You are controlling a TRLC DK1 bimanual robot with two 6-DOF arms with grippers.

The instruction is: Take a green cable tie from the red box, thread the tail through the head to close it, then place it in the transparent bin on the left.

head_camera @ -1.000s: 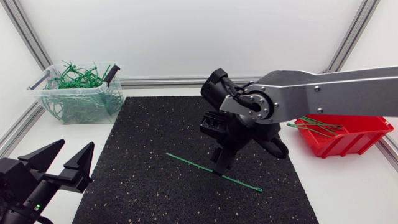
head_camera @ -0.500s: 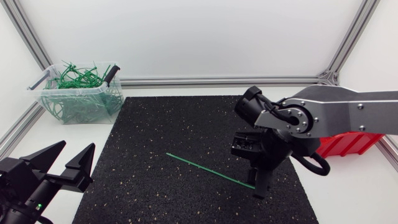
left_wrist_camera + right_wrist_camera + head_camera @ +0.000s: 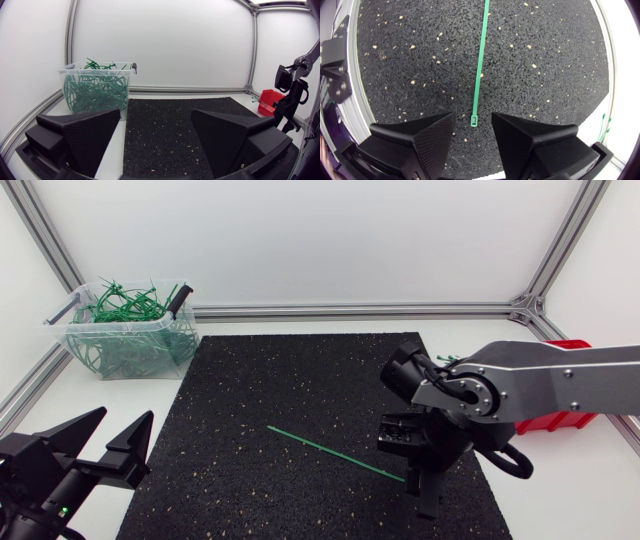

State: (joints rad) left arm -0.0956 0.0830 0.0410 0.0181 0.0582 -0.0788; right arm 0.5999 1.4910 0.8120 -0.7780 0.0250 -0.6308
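Observation:
A straight green cable tie (image 3: pixel 335 453) lies flat on the black mat (image 3: pixel 250 380). My right gripper (image 3: pixel 426 498) hangs over its right end, pointing down. In the right wrist view the tie (image 3: pixel 481 60) runs straight ahead and its head (image 3: pixel 474 120) lies just between the fingertips of the open right gripper (image 3: pixel 472 131), touching neither. My left gripper (image 3: pixel 105 432) rests open and empty at the front left. The transparent bin (image 3: pixel 130 340), full of green ties, stands at the back left. My right arm hides most of the red box (image 3: pixel 556 420).
The left wrist view looks between the open fingers of the left gripper (image 3: pixel 155 130) across the mat to the bin (image 3: pixel 95 92), the red box (image 3: pixel 270 100) and my right arm (image 3: pixel 291 92). An aluminium frame borders the table.
My right arm has slid from the middle of the tie along it to its right end, toward the table's front. The tie and the left arm have stayed put.

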